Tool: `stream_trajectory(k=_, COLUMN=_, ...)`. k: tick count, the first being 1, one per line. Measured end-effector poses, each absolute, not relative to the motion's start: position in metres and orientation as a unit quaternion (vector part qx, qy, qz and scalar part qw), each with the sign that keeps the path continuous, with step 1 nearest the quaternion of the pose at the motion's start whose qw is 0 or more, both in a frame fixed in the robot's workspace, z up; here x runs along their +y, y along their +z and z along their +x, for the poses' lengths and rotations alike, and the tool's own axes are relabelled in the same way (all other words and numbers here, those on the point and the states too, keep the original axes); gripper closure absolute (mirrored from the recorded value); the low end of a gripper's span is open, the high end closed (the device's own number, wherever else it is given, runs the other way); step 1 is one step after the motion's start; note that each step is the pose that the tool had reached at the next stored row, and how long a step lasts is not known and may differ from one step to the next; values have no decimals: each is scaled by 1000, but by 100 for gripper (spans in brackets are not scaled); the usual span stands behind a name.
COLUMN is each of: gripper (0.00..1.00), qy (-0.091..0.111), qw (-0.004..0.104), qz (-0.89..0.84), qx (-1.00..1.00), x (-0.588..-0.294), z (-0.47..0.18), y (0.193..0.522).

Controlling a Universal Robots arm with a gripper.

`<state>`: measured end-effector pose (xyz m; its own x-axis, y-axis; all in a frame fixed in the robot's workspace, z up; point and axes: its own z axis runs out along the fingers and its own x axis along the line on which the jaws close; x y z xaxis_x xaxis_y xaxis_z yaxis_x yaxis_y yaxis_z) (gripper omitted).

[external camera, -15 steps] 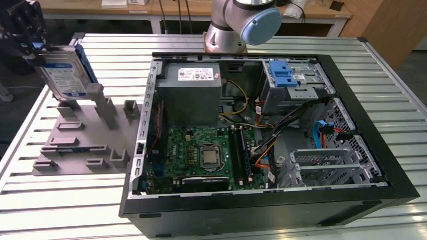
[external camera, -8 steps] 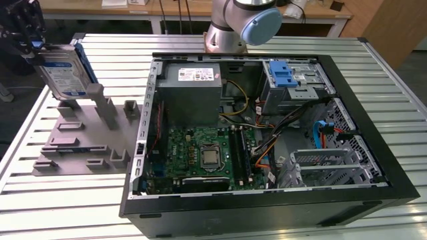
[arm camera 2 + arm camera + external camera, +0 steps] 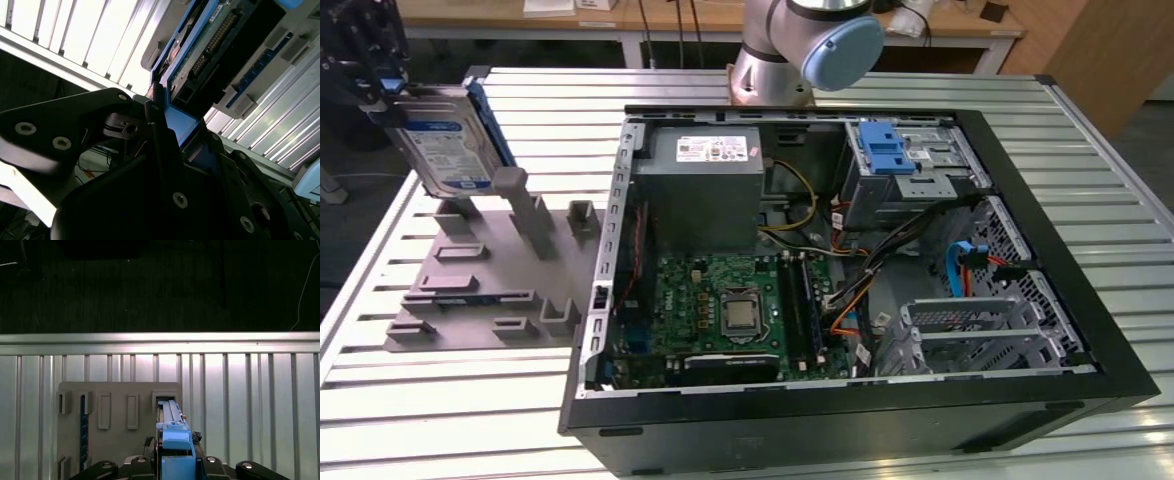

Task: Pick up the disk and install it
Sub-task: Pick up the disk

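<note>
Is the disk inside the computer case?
No, the disk is outside the computer case, above the grey fixture at the exterior view's left.

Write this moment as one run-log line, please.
gripper: shut on the disk | disk: upright at grey holder, not installed | computer case: open

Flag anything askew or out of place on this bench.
The disk stands on edge, tilted, at the grey holder, clamped in the gripper, outside the open computer case. Nothing looks spilled or damaged.
</note>
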<state>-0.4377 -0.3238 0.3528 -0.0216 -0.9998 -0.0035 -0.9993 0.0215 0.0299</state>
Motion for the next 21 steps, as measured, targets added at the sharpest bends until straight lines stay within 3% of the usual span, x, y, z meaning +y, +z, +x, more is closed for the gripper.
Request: stream_trajectory(k=21, gripper=64, qy=-12, qw=9, qz=699, qx=-715, x=-324, z=-438, y=364)
